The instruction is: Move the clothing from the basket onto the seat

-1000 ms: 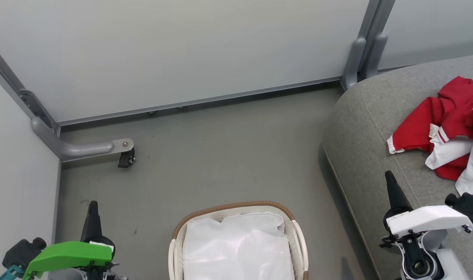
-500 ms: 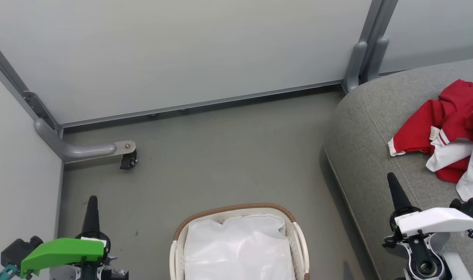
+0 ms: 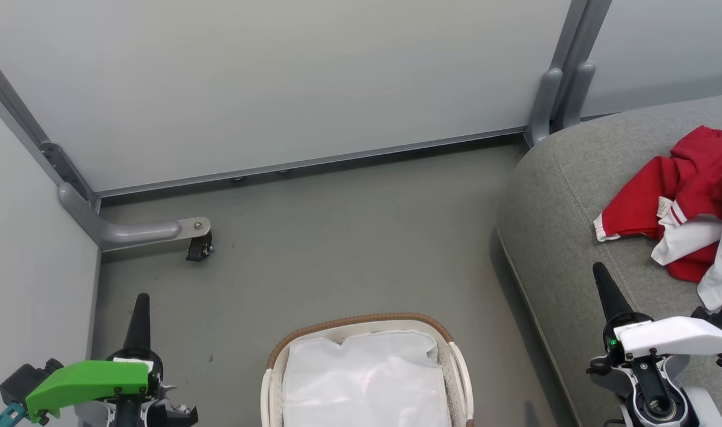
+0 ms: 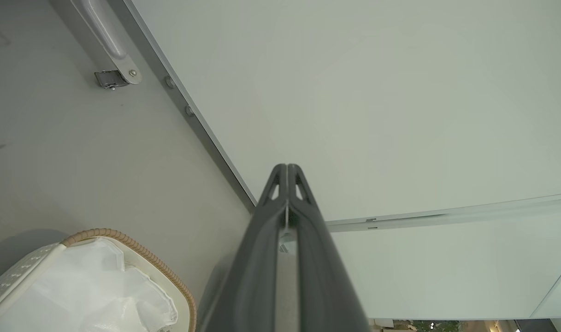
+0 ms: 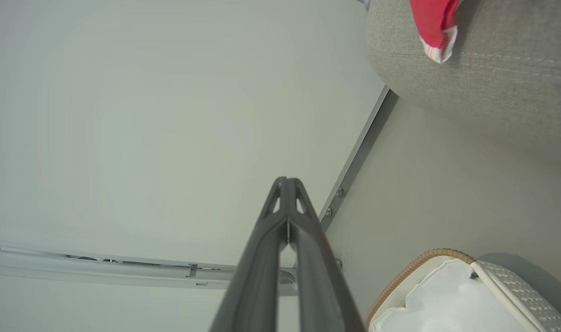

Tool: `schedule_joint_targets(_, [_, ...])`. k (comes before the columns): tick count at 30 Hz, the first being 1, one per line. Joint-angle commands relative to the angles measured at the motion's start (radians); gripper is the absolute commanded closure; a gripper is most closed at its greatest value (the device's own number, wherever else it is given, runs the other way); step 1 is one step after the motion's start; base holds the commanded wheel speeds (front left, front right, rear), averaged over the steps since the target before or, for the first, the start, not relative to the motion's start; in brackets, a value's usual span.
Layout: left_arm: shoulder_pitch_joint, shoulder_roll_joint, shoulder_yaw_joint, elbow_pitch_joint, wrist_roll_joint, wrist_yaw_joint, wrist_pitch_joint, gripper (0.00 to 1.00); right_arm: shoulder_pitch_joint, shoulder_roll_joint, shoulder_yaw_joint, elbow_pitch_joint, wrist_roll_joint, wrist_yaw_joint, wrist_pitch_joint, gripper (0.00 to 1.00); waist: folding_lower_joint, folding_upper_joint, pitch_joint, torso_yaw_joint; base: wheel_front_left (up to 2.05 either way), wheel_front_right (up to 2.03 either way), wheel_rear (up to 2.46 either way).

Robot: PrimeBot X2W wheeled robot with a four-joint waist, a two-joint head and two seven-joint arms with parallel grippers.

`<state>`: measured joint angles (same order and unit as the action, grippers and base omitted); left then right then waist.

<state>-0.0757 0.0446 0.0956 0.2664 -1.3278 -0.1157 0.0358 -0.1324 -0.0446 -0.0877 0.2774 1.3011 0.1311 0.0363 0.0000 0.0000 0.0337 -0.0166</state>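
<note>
Clothing (image 3: 681,201) lies heaped on seat (image 3: 562,207), right edge of frame. Basket (image 3: 361,320), bottom centre, shows white lining (image 3: 366,379) alone. Left gripper (image 3: 142,308) and right gripper (image 3: 603,279): fingers together, empty. Judgement: transfer not yet done; check lining folds before parking arms.

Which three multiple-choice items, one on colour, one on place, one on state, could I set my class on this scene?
1. What colour is the woven rim of the oval white plastic laundry basket? A) brown B) blue C) black
2. Where do the red sports garments lie? A) in the basket B) on the large grey fabric couch seat C) on a shelf
3. How do the left claw and right claw stand? A) both shut B) both open C) one open
Answers: 1 A, the rim looks brown; 2 B, the red pile rests on the seat; 3 A, each claw is pressed closed.
</note>
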Motion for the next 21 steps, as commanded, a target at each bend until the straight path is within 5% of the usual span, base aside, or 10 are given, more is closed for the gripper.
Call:
schedule_joint_targets(1, [-0.024,0.008,0.005,-0.008,-0.025,-0.008,0.007,1.0,0.011,-0.006,-0.005,-0.011,0.024,0.0,0.008,1.0,0.0,0.0,-0.001,0.001,0.0,0.0,0.0])
schedule_joint_targets(21, [-0.032,0.008,0.014,-0.017,-0.17,-0.013,0.049,1.0,0.021,-0.007,-0.018,-0.025,0.186,-0.001,0.049,1.0,0.0,0.0,-0.016,0.009,0.0,0.0,0.0])
